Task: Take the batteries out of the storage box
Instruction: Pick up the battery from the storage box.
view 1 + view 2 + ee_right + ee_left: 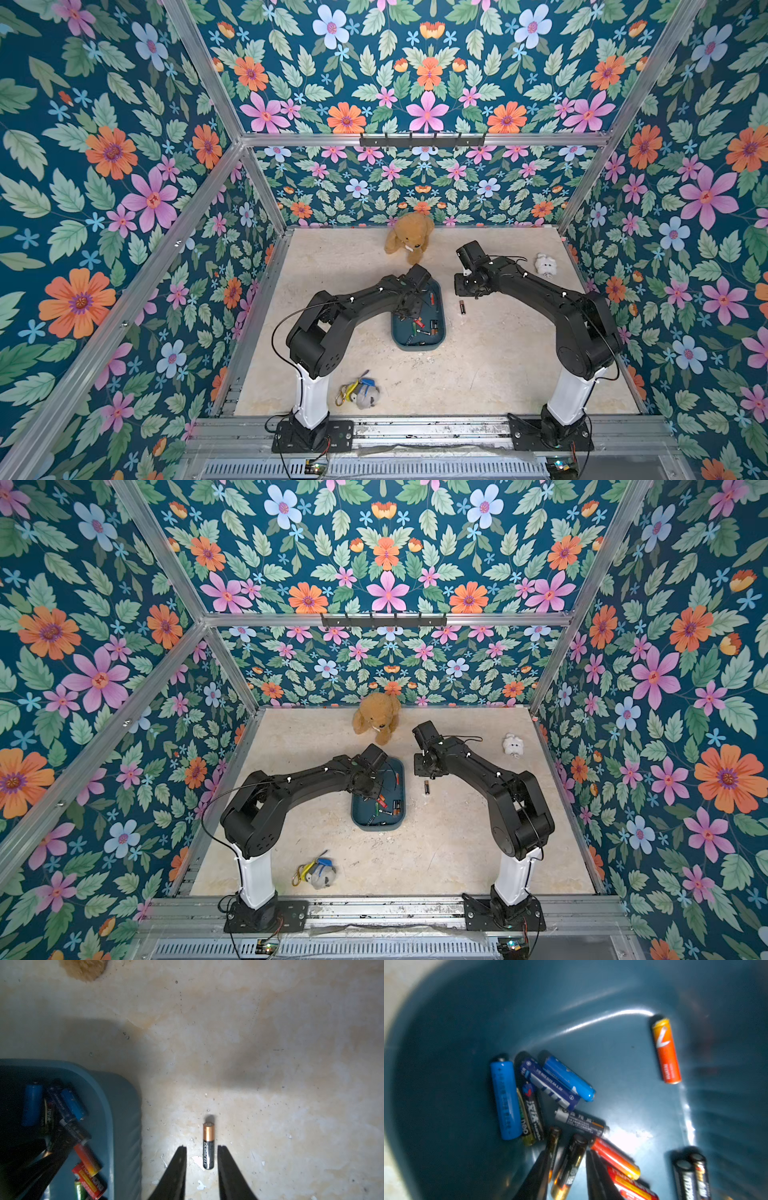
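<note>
**Mid-pick in the box, one cell out on the table**

Early in the unloading, by the look of it, with most of the batteries (506,1099) heaped inside the storage box (591,1022), itself at the centre of both top views.

At the lower centre of the left wrist view: the left gripper (568,1152), down in the box and straddling a black-and-gold cell (569,1164) at the edge of the heap. Cannot tell whether clamped on it or merely framing it.

At the bottom centre of the right wrist view: the right gripper (202,1147), released, parted either side of a copper-topped cell (208,1147) lying flat on the table (270,1043), clear of it on both flanks.

Probably calls next for a firm pinch on that one black-and-gold cell, then a straight lift over the low wall. Worth minding the neighbours lying against it, likely to roll or ride up.

Underfoot, a pale, mottled stone-look top, flecked with chips. All around, floral wallpaper (124,166) on an aluminium frame (291,140). Above the box, a teddy bear (409,241); at right, a white plush (545,264); at lower left, a keychain bundle (359,392).
</note>
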{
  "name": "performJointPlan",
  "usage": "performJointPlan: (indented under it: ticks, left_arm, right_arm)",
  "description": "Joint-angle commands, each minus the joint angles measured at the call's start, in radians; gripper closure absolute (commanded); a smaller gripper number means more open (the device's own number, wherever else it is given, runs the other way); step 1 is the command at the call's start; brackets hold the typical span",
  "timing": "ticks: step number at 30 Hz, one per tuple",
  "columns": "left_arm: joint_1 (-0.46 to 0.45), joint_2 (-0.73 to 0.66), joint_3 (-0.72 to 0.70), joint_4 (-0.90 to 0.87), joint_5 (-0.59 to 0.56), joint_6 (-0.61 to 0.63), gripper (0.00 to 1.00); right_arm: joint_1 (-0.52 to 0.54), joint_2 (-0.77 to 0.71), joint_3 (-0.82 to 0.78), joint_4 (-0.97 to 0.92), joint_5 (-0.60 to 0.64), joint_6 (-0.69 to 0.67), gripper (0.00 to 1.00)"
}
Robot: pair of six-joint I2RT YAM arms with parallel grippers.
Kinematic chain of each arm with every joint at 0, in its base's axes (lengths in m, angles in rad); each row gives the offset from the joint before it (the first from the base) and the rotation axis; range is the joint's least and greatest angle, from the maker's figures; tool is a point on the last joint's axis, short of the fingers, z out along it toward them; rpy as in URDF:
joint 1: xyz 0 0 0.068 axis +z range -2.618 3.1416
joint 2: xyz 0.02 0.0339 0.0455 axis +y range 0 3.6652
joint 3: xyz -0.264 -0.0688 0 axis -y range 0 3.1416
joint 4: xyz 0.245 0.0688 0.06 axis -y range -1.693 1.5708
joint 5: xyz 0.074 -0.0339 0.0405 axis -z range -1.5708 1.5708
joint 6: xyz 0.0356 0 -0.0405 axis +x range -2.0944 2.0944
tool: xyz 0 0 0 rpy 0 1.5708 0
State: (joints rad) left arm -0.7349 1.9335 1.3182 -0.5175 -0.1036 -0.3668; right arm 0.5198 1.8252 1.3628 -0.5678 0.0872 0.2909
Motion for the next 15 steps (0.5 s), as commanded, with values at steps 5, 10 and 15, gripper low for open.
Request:
performJointPlan:
  ticks: [5,10,15]
  left_arm:
    - [0.0,0.031,0.022,-0.031,0.017,0.004,0.68]
    - [-0.001,0.051,0.036,-0.044,0.027,0.005,0.73]
    - [0.0,0.05,0.035,-0.05,0.028,0.003,0.75]
  right_arm:
    - [0.0,-0.016,0.005,-0.015,0.014,-0.007,0.69]
    - [0.0,-0.023,0.001,-0.02,0.017,-0.007,0.69]
    - [0.0,-0.023,-0.004,-0.019,0.017,-0.008,0.69]
